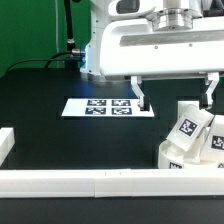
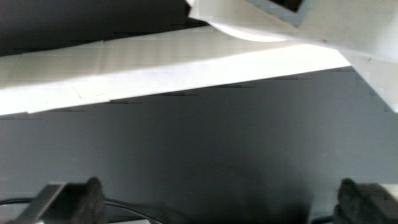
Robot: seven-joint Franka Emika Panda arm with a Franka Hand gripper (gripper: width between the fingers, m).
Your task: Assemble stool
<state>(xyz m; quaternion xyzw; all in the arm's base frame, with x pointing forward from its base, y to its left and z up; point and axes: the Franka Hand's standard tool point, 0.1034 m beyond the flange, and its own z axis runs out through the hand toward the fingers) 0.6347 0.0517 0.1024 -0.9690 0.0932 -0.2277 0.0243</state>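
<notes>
Although the robot's white arm [image 1: 150,45] fills much of the exterior view, its upper part is cut off by the frame, so only the wrist housing and the hand [image 1: 176,93] below it can be followed. Beneath everything lies the black bench [image 1: 60,130], bordered along its near edge by a long white rail [image 1: 90,182] that runs off both sides of the picture. Using the marker board [image 1: 108,106] as the landmark: it lies flat on the bench, and the hand hangs above the bench just to the exterior view's right of it, one finger [image 1: 141,96] ending over the board's right end, the other finger [image 1: 211,90] well further right. Both fingers stand wide apart with nothing between them, so the hand is open and holds no part. Well to the right of the board and nearer the rail, the stool parts cluster: the round seat [image 1: 180,158] lies on the bench, partly cut off by the frame edge, and tagged legs [image 1: 189,127] stand on or against it, though how many is hard to tell since they overlap. From the wrist view, only the two dark fingertips [image 2: 71,200] show, above bare bench, with a white rail [image 2: 160,70] and a blurred white part [image 2: 267,20] beyond.
</notes>
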